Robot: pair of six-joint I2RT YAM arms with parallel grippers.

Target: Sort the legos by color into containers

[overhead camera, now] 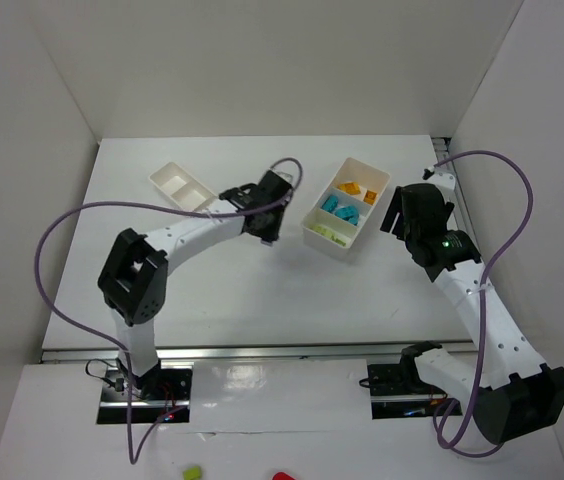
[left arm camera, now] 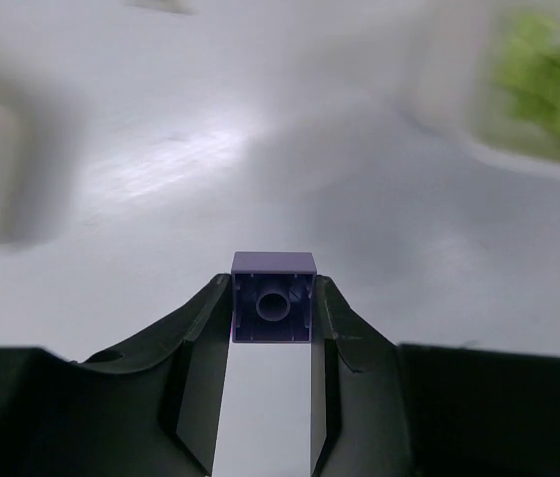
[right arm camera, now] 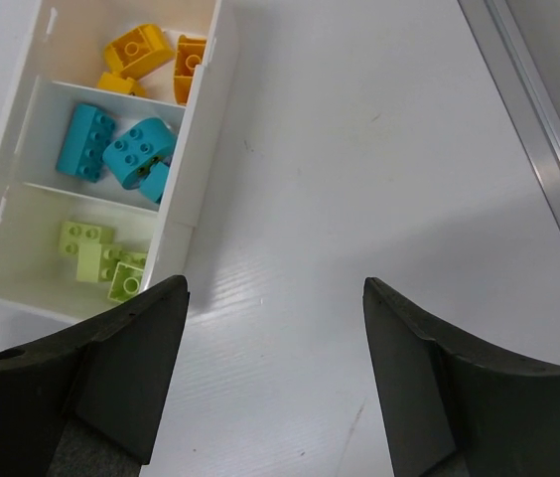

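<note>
The left pincer [overhead camera: 265, 215] clenched a purple brick [left arm camera: 273, 298] above the surface [right arm camera: 359, 149], seemingly near the small tray [overhead camera: 174, 180]. The right pincer [right arm camera: 275, 328] hung released beside the 3-section tray [right arm camera: 206, 129], which held sorted bricks [right arm camera: 131, 149].

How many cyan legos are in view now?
3, all in the larger tray, middle section: one cyan lego at its left, a second beside it, a third partly under the second. Others may be hidden.

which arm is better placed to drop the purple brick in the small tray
Left. The left gripper pinches the purple brick, and the small two-section tray lies on its side of the table. The right gripper is open and empty, beside the three-section tray.
</note>
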